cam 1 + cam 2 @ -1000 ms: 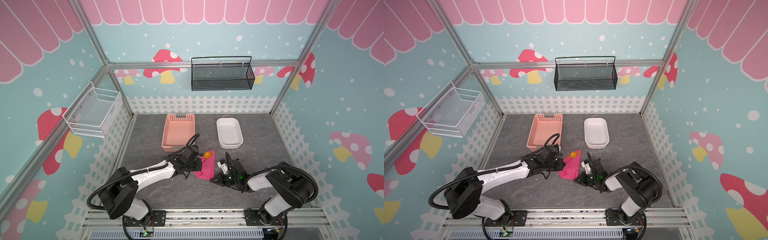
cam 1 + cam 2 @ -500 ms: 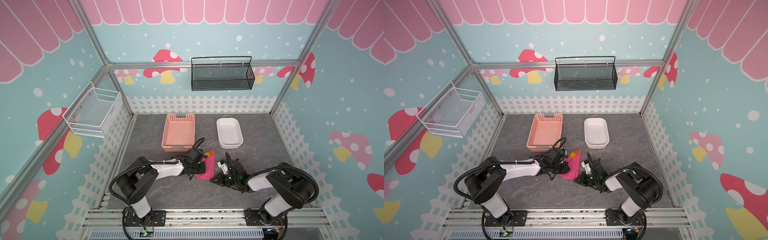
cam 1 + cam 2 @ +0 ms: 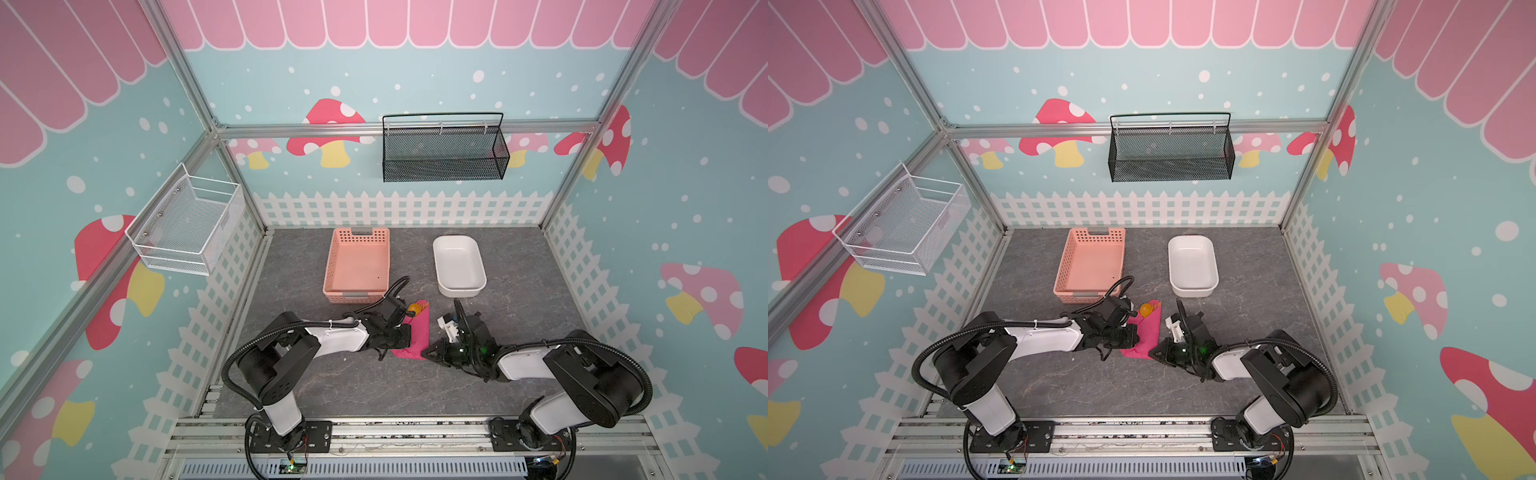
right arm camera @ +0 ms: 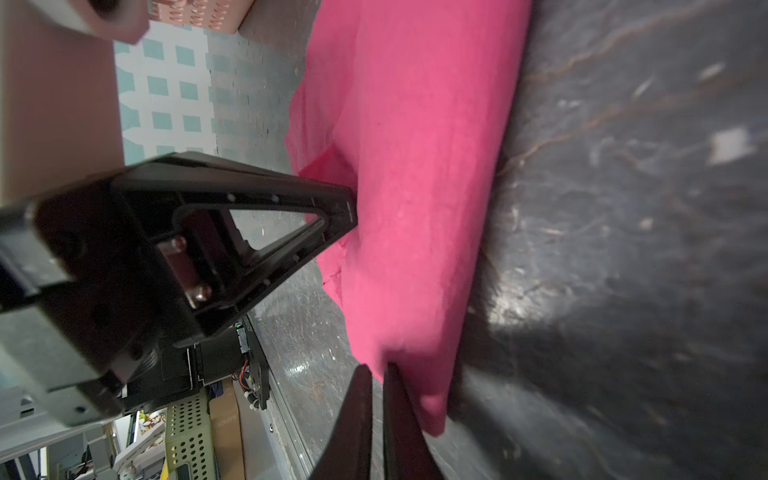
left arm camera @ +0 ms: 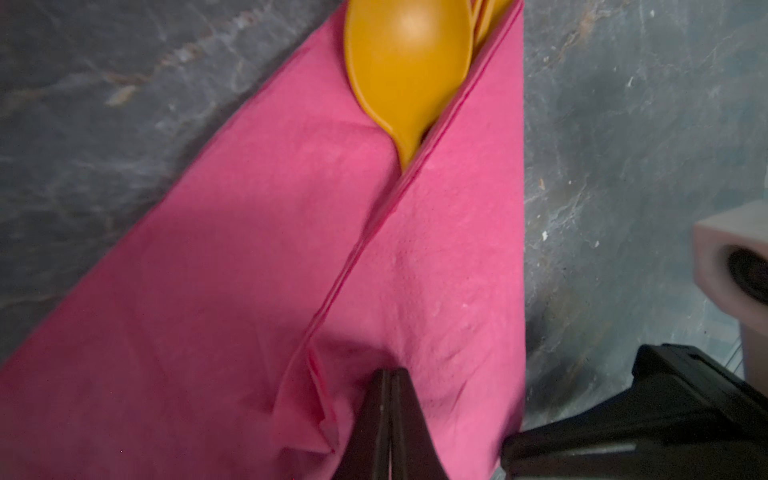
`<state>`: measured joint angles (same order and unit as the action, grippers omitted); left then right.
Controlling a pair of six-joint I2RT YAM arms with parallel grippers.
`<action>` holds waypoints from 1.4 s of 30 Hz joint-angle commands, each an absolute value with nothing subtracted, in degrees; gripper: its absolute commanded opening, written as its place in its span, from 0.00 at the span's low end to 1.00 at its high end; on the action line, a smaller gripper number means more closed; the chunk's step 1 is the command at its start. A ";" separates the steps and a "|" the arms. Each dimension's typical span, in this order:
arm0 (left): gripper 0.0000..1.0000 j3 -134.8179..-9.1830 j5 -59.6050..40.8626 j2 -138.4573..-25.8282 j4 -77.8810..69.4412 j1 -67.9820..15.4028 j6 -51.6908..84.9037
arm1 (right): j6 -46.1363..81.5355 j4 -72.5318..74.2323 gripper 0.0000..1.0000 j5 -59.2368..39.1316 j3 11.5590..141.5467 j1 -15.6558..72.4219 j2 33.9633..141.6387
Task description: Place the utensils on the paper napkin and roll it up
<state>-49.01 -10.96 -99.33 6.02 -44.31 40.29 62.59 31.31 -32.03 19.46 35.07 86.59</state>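
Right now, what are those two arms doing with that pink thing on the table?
They are wrapping orange plastic utensils in a paper napkin. The napkin is folded over the cutlery, with the spoon poking out at the far end. The left gripper, closed, presses down on the fold. The right gripper, also closed, sits at the napkin's near end. The roll looks loose and unfinished.
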 commanded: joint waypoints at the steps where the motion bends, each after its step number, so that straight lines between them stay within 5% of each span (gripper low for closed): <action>1: 0.08 -47.85 -10.36 -99.76 6.17 -43.95 40.63 | 61.66 30.43 0.11 -31.37 20.46 34.08 86.20; 17: 0.06 -44.83 -12.13 -98.47 5.76 -44.98 41.37 | 59.07 23.45 0.10 -30.88 19.86 35.91 90.45; 33: 0.06 -36.60 -9.63 -91.18 6.52 -46.93 43.92 | 66.55 26.87 0.09 -30.39 14.68 43.40 85.50; 42: 0.05 -39.93 -6.51 -92.80 9.00 -46.93 38.42 | 63.04 26.85 0.10 -30.08 18.94 39.57 79.34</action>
